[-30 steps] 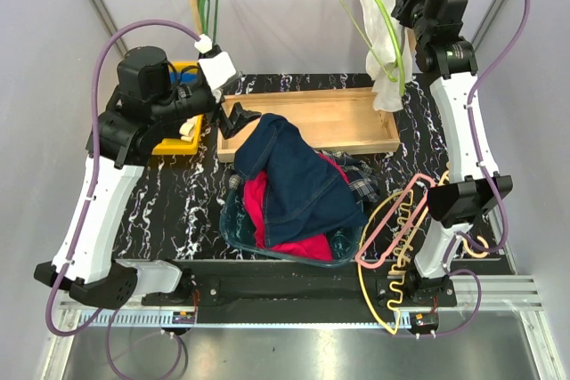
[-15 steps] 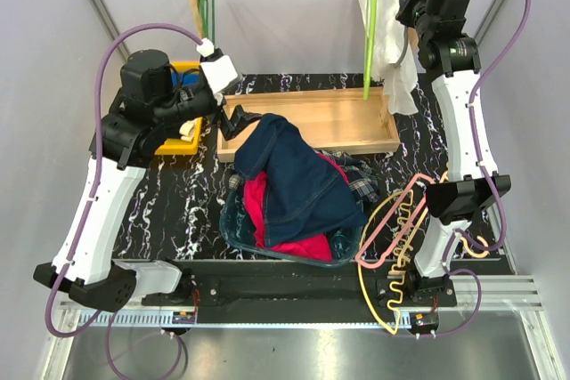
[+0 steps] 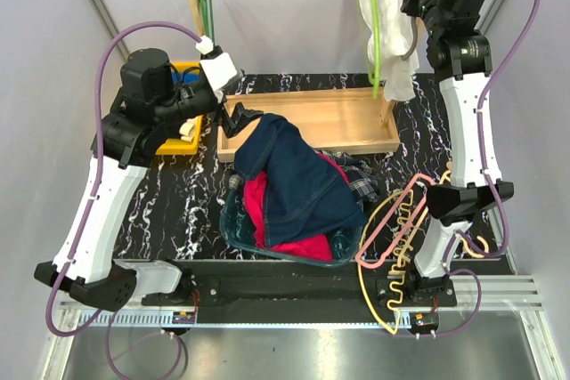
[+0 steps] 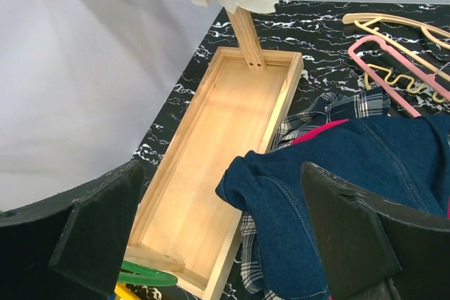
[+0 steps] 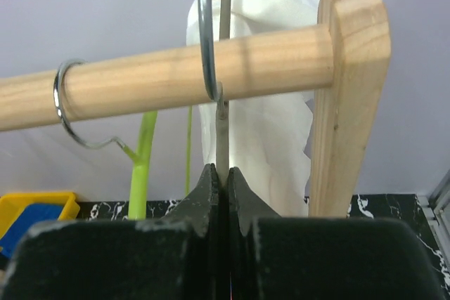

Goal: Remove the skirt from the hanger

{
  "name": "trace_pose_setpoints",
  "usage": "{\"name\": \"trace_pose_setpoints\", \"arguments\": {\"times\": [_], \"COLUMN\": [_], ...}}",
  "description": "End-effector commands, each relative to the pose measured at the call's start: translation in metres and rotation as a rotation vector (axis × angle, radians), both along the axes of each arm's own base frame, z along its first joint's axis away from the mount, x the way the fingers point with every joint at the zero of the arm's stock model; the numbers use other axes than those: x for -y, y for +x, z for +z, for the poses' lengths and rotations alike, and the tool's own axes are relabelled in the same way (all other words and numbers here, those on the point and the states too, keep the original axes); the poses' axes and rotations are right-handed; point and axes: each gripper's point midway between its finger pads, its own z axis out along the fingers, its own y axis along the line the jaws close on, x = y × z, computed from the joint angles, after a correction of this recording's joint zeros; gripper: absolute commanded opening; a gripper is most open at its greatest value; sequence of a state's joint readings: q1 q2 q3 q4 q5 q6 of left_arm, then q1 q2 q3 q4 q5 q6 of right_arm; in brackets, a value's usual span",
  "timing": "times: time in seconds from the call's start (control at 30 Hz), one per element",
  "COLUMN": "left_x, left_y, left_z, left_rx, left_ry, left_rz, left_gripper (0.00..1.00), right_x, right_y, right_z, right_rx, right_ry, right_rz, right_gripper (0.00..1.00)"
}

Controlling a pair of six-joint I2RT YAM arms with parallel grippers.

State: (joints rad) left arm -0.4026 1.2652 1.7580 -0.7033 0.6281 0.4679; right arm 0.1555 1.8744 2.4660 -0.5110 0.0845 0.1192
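The left hand (image 4: pixel 221 173) gapes wide above the denim garment and wooden tray (image 4: pixel 211 124).

Robot lab: bolted arms (image 3: pixel 100 191), partition walls (image 3: pixel 36 86).

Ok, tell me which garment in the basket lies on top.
The dark navy denim garment; the red T-shirt and plaid shirt lie under it.

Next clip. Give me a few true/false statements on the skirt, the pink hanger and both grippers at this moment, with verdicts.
1. The skirt hangs from the rail. True.
2. The left gripper is open. True.
3. The hanger lies bare on the table. True.
4. The right gripper is open. False: it is shut on the stem of a grey hanger, just under the rail.
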Motion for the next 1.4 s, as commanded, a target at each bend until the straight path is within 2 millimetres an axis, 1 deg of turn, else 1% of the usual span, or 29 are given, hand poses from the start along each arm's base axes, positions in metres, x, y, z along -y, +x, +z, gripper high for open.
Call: {"name": "trace_pose_setpoints", "arguments": {"times": [0.0,0.03,0.07,0.1,0.13,0.17,0.2,0.23,0.27,0.3,0.37,0.43,0.47,0.7,0.73,0.77,0.8,0.83,0.87,0.9,0.93,1.0,1.07,1.13,1.17,1.23,1.27,1.3,1.37], "left_x": [0.004,0.004,0.004,0.004,0.003,0.004,0.004,0.005,0.005,0.005,0.007,0.01,0.012,0.032,0.036,0.038,0.04,0.043,0.045,0.049,0.052,0.057,0.061,0.066,0.07,0.073,0.076,0.077,0.078], "left_y": [0.0,0.0,0.0,-0.001,-0.002,-0.002,-0.003,-0.003,-0.002,-0.002,-0.001,-0.002,-0.003,-0.015,-0.016,-0.018,-0.018,-0.02,-0.021,-0.018,-0.019,-0.018,-0.022,-0.027,-0.03,-0.036,-0.038,-0.041,-0.045], "left_z": [0.016,0.017,0.018,0.017,0.019,0.02,0.02,0.02,0.019,0.021,0.023,0.026,0.028,0.043,0.055,0.059,0.057,0.067,0.07,0.072,0.072,0.075,0.075,0.072,0.069,0.067,0.067,0.068,0.07], "left_rx": [0.042,0.047,0.049,0.049,0.057,0.06,0.06,0.06,0.061,0.066,0.065,0.062,0.052,-0.079,-0.039,-0.068,-0.075,-0.036,-0.061,-0.065,-0.081,-0.113,-0.155,-0.183,-0.2,-0.223,-0.229,-0.233,-0.235], "left_ry": [-0.041,-0.043,-0.044,-0.044,-0.047,-0.048,-0.049,-0.05,-0.048,-0.051,-0.056,-0.066,-0.077,-0.227,-0.266,-0.303,-0.32,-0.344,-0.365,-0.373,-0.374,-0.387,-0.396,-0.393,-0.389,-0.386,-0.384,-0.383,-0.383], "left_rz": [-0.024,-0.021,-0.021,-0.021,-0.023,-0.025,-0.028,-0.03,-0.031,-0.032,-0.042,-0.061,-0.067,-0.172,-0.199,-0.211,-0.224,-0.252,-0.26,-0.27,-0.292,-0.316,-0.351,-0.388,-0.404,-0.434,-0.445,-0.456,-0.472], "left_gripper": [0.99,0.99,0.99,0.99,0.99,0.99,0.99,0.99,0.99,0.99,0.99,0.99,0.99,0.99,0.99,0.99,0.99,0.99,0.99,0.99,0.99,0.99,0.99,0.99,0.99,0.99,0.99,0.99,0.99], "right_x": [0.001,-0.003,-0.006,-0.002,-0.001,-0.001,0.004,0.002,0.002,0.0,-0.005,-0.004,-0.003,-0.026,-0.027,-0.024,-0.019,-0.014,-0.01,-0.005,-0.002,0.003,-0.001,-0.007,-0.011,-0.018,-0.022,-0.025,-0.03], "right_y": [-0.086,-0.077,-0.083,-0.113,-0.107,-0.118,-0.147,-0.15,-0.161,-0.183,-0.203,-0.23,-0.242,-0.321,-0.327,-0.335,-0.357,-0.359,-0.368,-0.396,-0.398,-0.419,-0.421,-0.423,-0.413,-0.417,-0.404,-0.411,-0.399], "right_z": [0.098,0.066,0.053,0.061,0.021,0.011,0.018,-0.012,-0.025,-0.024,-0.054,-0.058,-0.071,-0.077,-0.09,-0.101,-0.103,-0.126,-0.132,-0.131,-0.148,-0.149,-0.14,-0.115,-0.099,-0.058,-0.048,-0.026,-0.005], "right_rx": [0.261,0.175,0.137,0.157,0.062,0.043,0.068,0.002,-0.043,-0.044,-0.159,-0.186,-0.242,-0.275,-0.304,-0.315,-0.267,-0.295,-0.261,-0.173,-0.185,-0.125,-0.11,-0.051,-0.028,0.07,0.063,0.116,0.143], "right_ry": [0.014,0.008,0.024,0.027,0.024,0.04,0.048,0.053,0.073,0.079,0.088,0.088,0.073,0.076,0.07,0.033,0.019,0.006,-0.016,-0.031,-0.036,-0.032,-0.012,-0.001,0.003,-0.001,0.004,-0.004,0.001], "right_rz": [0.058,0.074,0.09,0.093,0.083,0.085,0.089,0.096,0.1,0.134,0.168,0.189,0.197,0.406,0.417,0.421,0.42,0.391,0.385,0.387,0.375,0.368,0.385,0.415,0.424,0.468,0.476,0.498,0.52], "right_gripper": [0.0,0.0,0.0,0.0,0.0,0.0,0.0,0.0,0.0,0.0,0.0,0.0,0.0,0.0,0.0,0.0,0.0,0.0,0.0,0.0,0.0,0.0,0.0,0.0,0.0,0.0,0.0,0.0,0.0]}}
